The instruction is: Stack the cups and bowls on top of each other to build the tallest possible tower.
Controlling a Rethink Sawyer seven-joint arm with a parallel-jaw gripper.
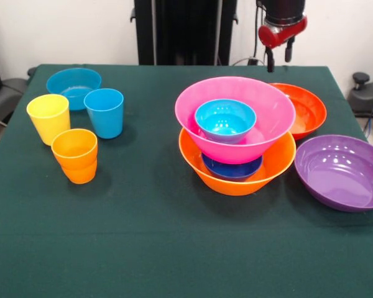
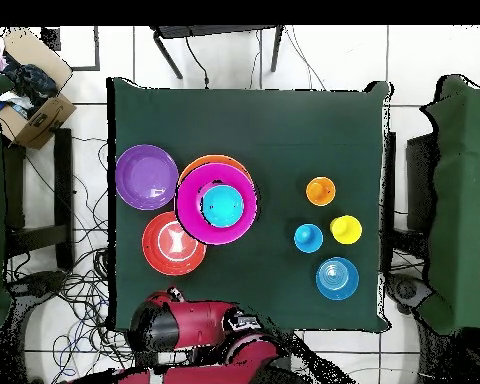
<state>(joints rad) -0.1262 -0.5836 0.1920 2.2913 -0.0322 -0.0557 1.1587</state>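
open green cloth (image 1: pixel 161 248) ran along the near edge and through the middle lane between the two groups. one side was blocked by the tower (image 1: pixel 236 133), with the red-orange bowl (image 1: pixel 308 108) touching behind it and the purple bowl (image 1: pixel 342 171) just beside. opposite, three cups (image 1: pixel 81 127) and the shallow blue bowl (image 1: pixel 73 87) crowded together, gaps narrow. gripper (image 1: pixel 278 59) hung above the red-orange bowl's far rim.

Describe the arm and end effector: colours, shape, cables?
The end effector has two short dark fingers hanging from a glossy red, rounded collar, with a black cylindrical section above it. In the overhead view the arm is bulky, red with black joints. No markings are legible; a thin dark cable runs beside it in the front view.
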